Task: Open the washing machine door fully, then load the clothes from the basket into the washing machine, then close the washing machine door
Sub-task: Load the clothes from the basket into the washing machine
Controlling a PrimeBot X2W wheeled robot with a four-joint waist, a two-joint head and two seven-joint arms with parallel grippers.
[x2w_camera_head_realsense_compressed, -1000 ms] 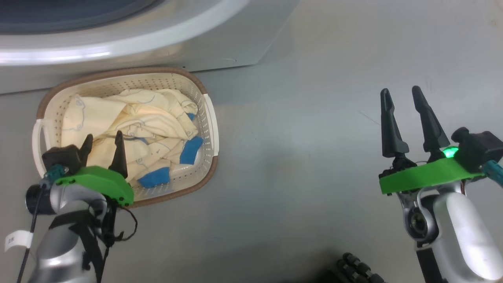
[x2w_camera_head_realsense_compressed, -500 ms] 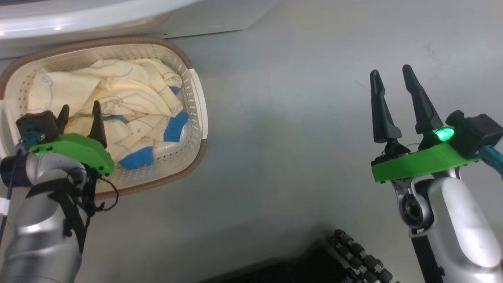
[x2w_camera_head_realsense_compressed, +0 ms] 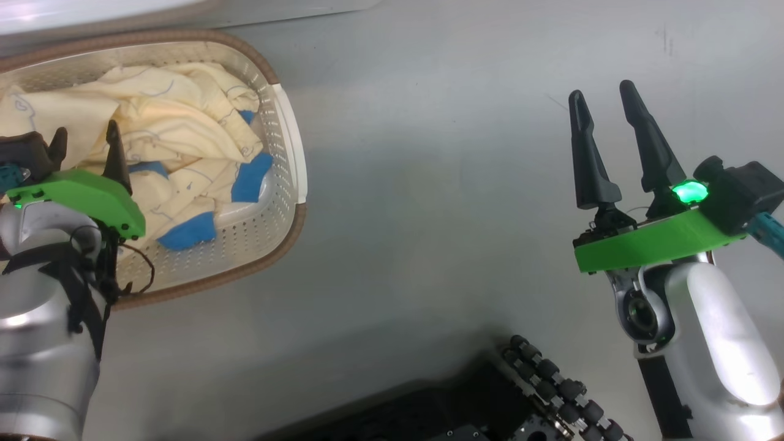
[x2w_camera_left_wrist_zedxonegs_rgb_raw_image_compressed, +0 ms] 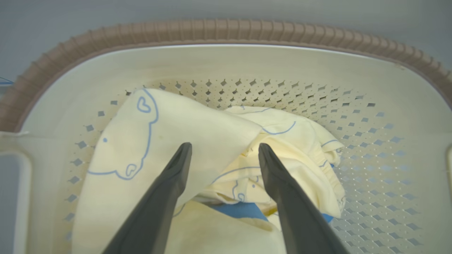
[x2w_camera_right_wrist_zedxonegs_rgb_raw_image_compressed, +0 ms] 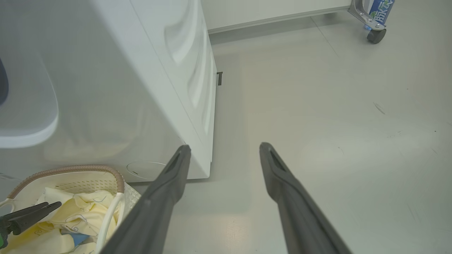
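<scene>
The left hand [x2w_camera_left_wrist_zedxonegs_rgb_raw_image_compressed: 225,146] hangs over the basket [x2w_camera_left_wrist_zedxonegs_rgb_raw_image_compressed: 226,30] with its 2 fingers [x2w_camera_left_wrist_zedxonegs_rgb_raw_image_compressed: 162,197] apart and nothing between them, tips aimed at a raised fold of the clothes [x2w_camera_left_wrist_zedxonegs_rgb_raw_image_compressed: 197,130]; whether they touch the cloth I cannot tell. In the head view this hand sits at 9 o'clock, with the cream fabric and its blue pieces heaped in the basket from 9 to 11 o'clock. The right hand [x2w_camera_head_realsense_compressed: 600,92] is at 3 o'clock, fingers likewise spread and empty, well apart from the basket, over bare floor [x2w_camera_head_realsense_compressed: 429,184].

The step in hand looks like loading: a pick from the basket. The next move probably calls for sinking the left fingers around that fold, closing on a thick bunch rather than 1 layer, and lifting it clear of the brown rim towards the washing machine [x2w_camera_right_wrist_zedxonegs_rgb_raw_image_compressed: 123,88], which stands just beyond the basket at 11 o'clock. Whether its door is fully open these views do not settle.

The floor is smooth pale grey, faintly glossy, with a few scuffs. In the right wrist view a wall base [x2w_camera_right_wrist_zedxonegs_rgb_raw_image_compressed: 275,17] runs across 12 o'clock and a caster wheel [x2w_camera_right_wrist_zedxonegs_rgb_raw_image_compressed: 374,35] stands at 1 o'clock
</scene>
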